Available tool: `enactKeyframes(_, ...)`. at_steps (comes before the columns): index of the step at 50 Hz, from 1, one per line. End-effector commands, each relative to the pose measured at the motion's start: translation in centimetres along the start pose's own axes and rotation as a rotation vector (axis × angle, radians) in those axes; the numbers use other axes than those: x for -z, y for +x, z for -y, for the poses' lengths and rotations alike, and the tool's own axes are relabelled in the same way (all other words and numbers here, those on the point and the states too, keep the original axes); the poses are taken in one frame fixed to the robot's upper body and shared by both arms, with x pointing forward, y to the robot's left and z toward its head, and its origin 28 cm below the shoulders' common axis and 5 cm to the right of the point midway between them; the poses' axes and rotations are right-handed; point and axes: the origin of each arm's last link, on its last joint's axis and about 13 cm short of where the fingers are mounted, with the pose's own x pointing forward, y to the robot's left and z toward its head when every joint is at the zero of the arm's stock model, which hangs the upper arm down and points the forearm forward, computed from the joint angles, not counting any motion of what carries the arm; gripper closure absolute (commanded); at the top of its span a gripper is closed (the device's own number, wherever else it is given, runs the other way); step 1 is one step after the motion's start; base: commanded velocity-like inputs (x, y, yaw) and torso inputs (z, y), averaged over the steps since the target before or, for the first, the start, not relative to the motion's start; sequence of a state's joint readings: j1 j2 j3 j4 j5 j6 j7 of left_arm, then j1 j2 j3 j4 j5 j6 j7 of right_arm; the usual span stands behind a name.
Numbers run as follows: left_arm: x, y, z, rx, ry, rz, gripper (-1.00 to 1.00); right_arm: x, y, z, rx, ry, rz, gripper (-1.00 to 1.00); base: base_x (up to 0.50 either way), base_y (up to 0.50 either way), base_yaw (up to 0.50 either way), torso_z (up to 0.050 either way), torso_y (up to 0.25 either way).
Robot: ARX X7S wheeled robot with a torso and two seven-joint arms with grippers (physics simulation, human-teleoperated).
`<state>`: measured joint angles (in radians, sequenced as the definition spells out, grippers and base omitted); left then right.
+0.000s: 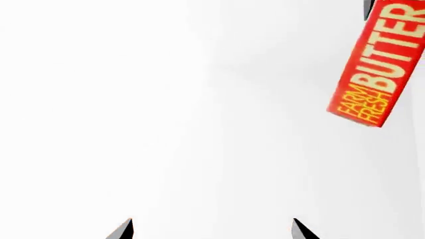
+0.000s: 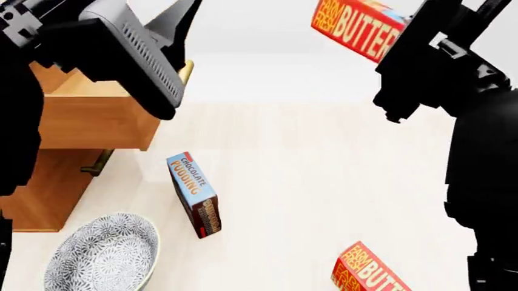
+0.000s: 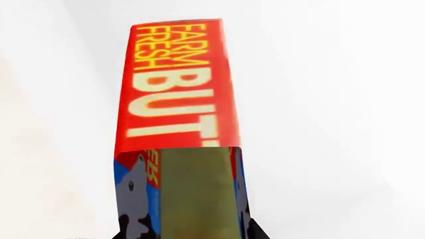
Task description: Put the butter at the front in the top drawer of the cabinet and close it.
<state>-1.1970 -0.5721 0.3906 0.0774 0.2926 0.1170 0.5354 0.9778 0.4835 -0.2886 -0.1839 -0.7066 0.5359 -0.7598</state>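
Head view: the right end effector (image 2: 409, 27) is raised at the upper right, its black body covering one end of the butter (image 2: 356, 27), which it holds well above the worktop (image 2: 324, 182); the carton tilts, its lettered red face toward the camera. The left end effector (image 2: 174, 24) hangs at the upper left, over the top drawer (image 2: 97, 124), which stands pulled out from the cabinet (image 2: 40, 194), its brass handle (image 2: 185, 71) just showing beside the arm. A lower brass handle (image 2: 96, 162) shows under the drawer. Only this view shows what lies on the worktop: a Chocolate Pudding box (image 2: 194, 194) near the middle, a patterned bowl (image 2: 105, 254) at the lower left near the cabinet, and a second butter carton (image 2: 368, 270) at the lower right edge, cut off by the frame. Whether the left fingers are apart cannot be read here.

Left wrist view: the two dark fingertips (image 1: 123, 230) of the left end effector (image 1: 212, 229) stand spread with nothing between them, so it is released. Beyond them is blank white, and the held butter (image 1: 378, 64) shows far off at the edge, well apart from this end effector.

Right wrist view: the butter (image 3: 176, 84) fills the middle and runs straight out from the right end effector (image 3: 192, 234). The blue cow-printed end panel (image 3: 133, 194) sits nearest the camera, and a dull yellowish-tan strip lies across that near end. The end effector is clenched on the carton, though the fingers themselves are mostly out of frame.
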Motion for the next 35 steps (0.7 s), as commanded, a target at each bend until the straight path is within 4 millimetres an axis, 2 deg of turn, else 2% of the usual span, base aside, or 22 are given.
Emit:
enactKeyframes(1,0.1,3.2,-2.4,0.151,0.164,0.076,-1.00,-1.1,-0.9,2.5,0.148,-0.283,0.037,1.00,0.00,0.00,0.00,0.000,0.000)
enactKeyframes(11,0.3,3.5,0.0,0.211,0.167,0.117,-1.00,-1.0,-1.0,2.9,0.159,-0.355,0.051,1.00,0.00,0.00,0.00,0.000,0.001)
enactKeyframes(28,-0.7,2.9,3.5,0.344,0.110,0.173,-1.00,-1.8,-1.7,3.1,0.171,-0.418,0.057,1.00,0.00,0.00,0.00,0.001,0.002)
enactKeyframes(35,-0.8,2.9,4.4,0.356,0.103,0.178,-1.00,-1.9,-1.7,2.4,0.151,-0.423,0.074,1.00,0.00,0.00,0.00,0.000,0.001)
